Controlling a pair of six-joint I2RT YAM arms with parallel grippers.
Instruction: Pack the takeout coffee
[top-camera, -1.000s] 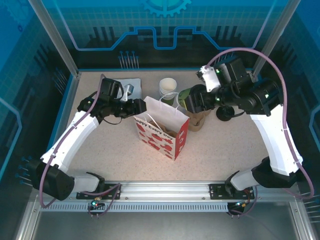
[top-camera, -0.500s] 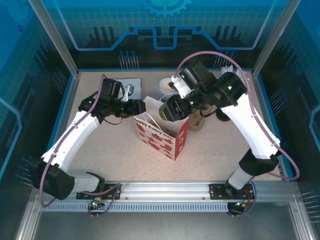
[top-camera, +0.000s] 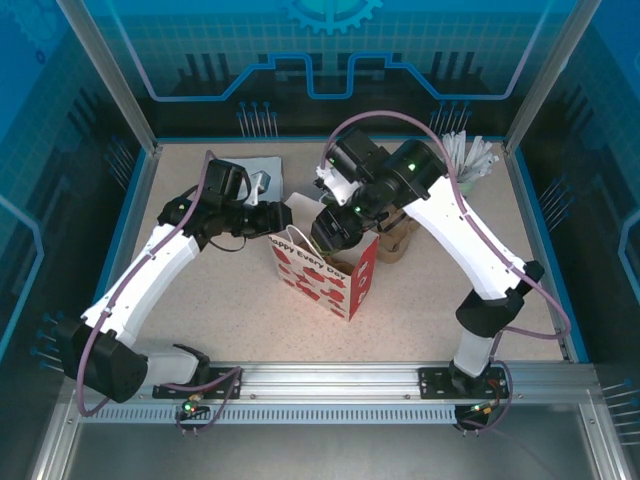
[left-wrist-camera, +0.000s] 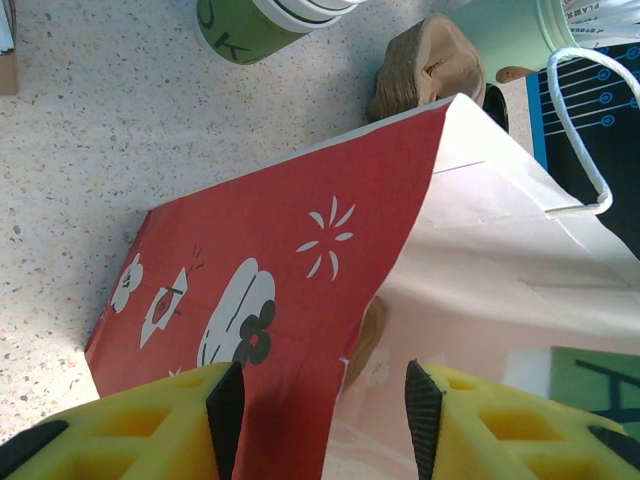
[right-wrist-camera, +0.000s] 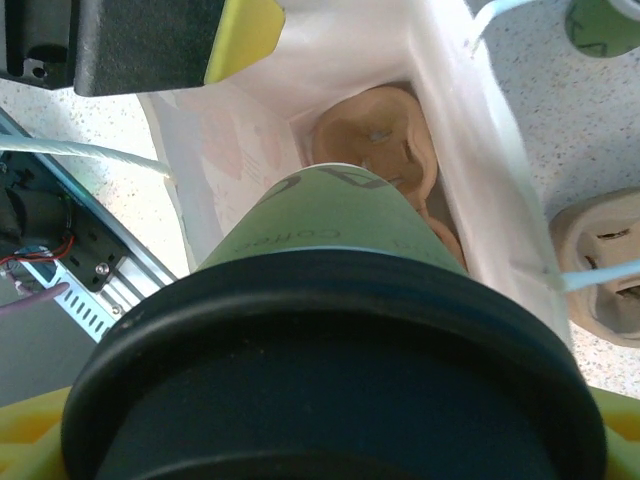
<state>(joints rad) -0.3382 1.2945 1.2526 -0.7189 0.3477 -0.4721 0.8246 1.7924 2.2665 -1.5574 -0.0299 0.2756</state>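
I see my right gripper (top-camera: 334, 232) clamped on the green cup (right-wrist-camera: 320, 225) (black lid (right-wrist-camera: 330, 380) on), held over the mouth of the open bag (top-camera: 322, 278), while my left gripper (left-wrist-camera: 325, 420) straddles the bag's rim, jaws apart.

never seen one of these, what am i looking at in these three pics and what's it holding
Two white robot arms are bolted to the near edge of a table. One picture looks down from above; the other two come from wrist cameras. The left pincer straddles the rim of a red-and-white paper bag, jaws apart. The right pincer grips a green coffee cup with a dark lid over the bag's mouth. A brown pulp tray lies inside. On the table: another brown tray and a pot of white sticks.
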